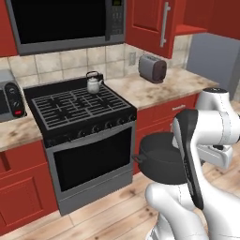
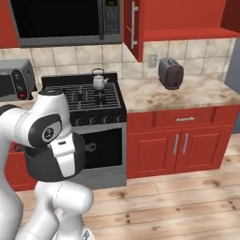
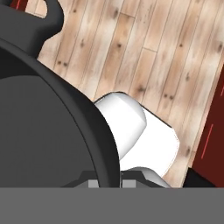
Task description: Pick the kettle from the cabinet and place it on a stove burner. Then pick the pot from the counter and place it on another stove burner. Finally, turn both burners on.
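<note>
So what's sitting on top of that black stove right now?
A small kettle stands on the stove's back right burner; the other grates look bare. The pot isn't there yet: it hangs above the wooden floor. The arm hides part of the stove's front left in the right base view.

I see the kettle (image 1: 94, 82) on the stove's (image 1: 77, 108) back right burner. The toaster (image 1: 153, 68) sits on the counter (image 1: 154, 89) right of the stove. The pot (image 1: 159, 157) hangs above the floor (image 2: 178, 201), before the oven door.
</note>
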